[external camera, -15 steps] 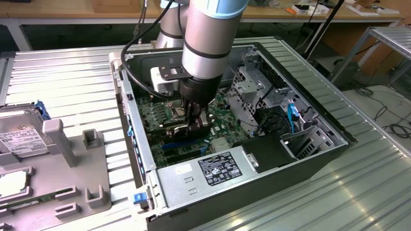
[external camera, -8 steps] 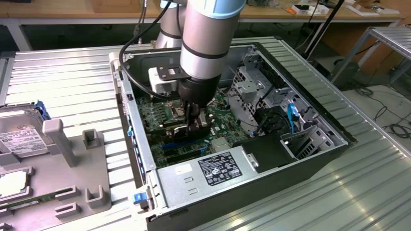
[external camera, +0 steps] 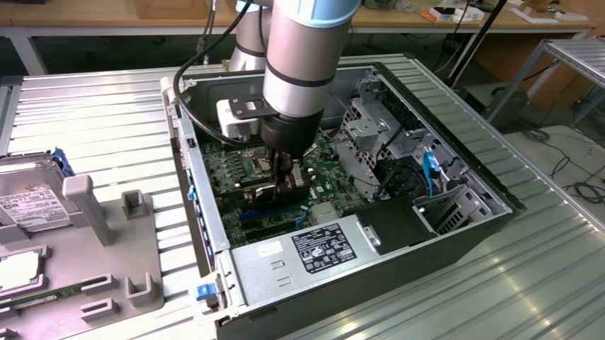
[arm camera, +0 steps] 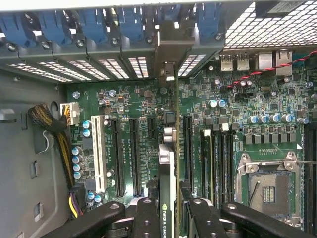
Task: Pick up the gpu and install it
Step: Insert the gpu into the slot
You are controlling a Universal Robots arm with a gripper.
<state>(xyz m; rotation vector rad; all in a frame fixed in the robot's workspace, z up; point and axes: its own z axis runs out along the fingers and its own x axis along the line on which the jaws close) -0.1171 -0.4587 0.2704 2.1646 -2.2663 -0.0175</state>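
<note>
The black-fingered gripper (arm camera: 168,210) clasps a gpu (arm camera: 167,161), a thin green-edged card with a black NVIDIA label, seen edge-on over the green motherboard (arm camera: 133,99). The card runs between long black expansion slots (arm camera: 133,153) toward blue plastic slot clips (arm camera: 94,25) along the case wall. A white slot (arm camera: 97,153) and a silver processor socket (arm camera: 267,186) lie on either side.

**Open computer case on bench, card inside**

The computer case (external camera: 472,234) lies open mid-bench (external camera: 95,113). Inside it, the gpu (arm camera: 167,168) stands on edge over the motherboard (arm camera: 129,99), between the fingers of the gripper (arm camera: 172,208). The power supply (external camera: 312,248) sits at the case's near end. A hard drive (external camera: 21,205) lies at the bench's edge on the exterior view's left.
</note>
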